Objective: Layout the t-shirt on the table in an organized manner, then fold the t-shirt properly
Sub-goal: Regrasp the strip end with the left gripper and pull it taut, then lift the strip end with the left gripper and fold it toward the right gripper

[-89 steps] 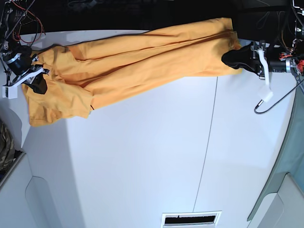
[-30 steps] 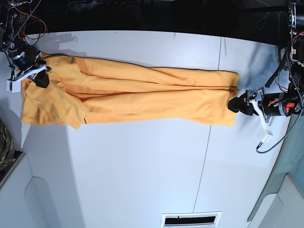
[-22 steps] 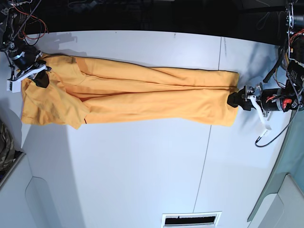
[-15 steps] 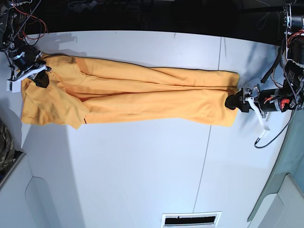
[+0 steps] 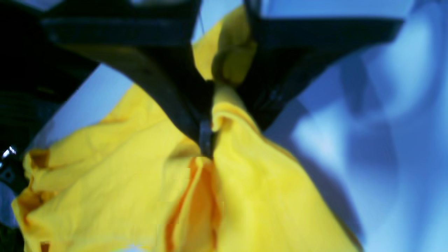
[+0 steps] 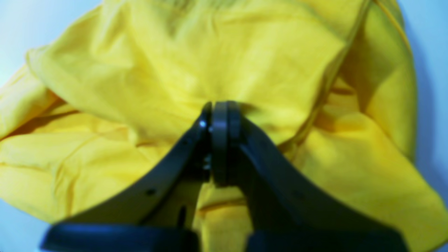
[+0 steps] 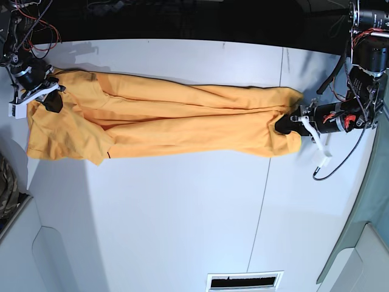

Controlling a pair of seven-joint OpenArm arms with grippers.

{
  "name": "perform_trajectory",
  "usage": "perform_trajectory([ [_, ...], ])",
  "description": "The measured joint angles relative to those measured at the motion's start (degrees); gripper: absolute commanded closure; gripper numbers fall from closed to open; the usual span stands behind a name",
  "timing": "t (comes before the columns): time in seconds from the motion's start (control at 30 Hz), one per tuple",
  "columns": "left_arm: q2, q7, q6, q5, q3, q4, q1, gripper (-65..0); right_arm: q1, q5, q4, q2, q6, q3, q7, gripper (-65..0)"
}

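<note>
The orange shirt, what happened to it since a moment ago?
The left gripper slid inward along the table, closed on the t-shirt hem and bunched it. The right gripper stayed clamped on the other end, and the rest of the shirt kept lying stretched out.

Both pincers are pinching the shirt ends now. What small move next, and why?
Probably keep the right end still and bring the left end in toward it: the t-shirt lies bunched in a long narrow band on the table, with the left pincer and right pincer clamped at opposite ends.
</note>
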Motion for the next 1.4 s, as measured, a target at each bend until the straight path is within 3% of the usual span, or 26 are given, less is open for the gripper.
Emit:
perform_trajectory([
  [0.3, -4.3, 8.7, 0.9, -1.8, 0.4, 13.8, 1.2, 0.0, 0.0, 0.0, 0.0, 0.0, 0.2, 0.0, -0.3, 0.0],
  [0.5, -2.7, 17.7, 0.9, -13.5, 0.4, 22.7, 1.3, 0.0, 0.0, 0.0, 0.0, 0.0, 0.1, 0.0, -0.2, 0.0],
  [0.6, 0.4, 18.1, 0.9, -13.2, 0.4, 26.5, 1.5, 0.0, 0.0, 0.0, 0.0, 0.0, 0.0, 0.0, -0.2, 0.0],
  [0.73, 7.8, 17.2, 0.9, -12.8, 0.3, 28.3, 1.3, 0.0, 0.0, 0.0, 0.0, 0.0, 0.1, 0.0, -0.2, 0.0],
  [0.97, 20.6, 11.2, 1.1, -0.1, 0.3, 28.3, 1.4, 0.0, 0.0, 0.0, 0.0, 0.0, 0.1, 0.0, -0.2, 0.0],
  [1.4, 32.7, -0.1, 1.2, 13.6, 0.0, 14.8, 1.4, 0.0, 0.0, 0.4, 0.0, 0.0, 0.1, 0.0, -0.3, 0.0],
])
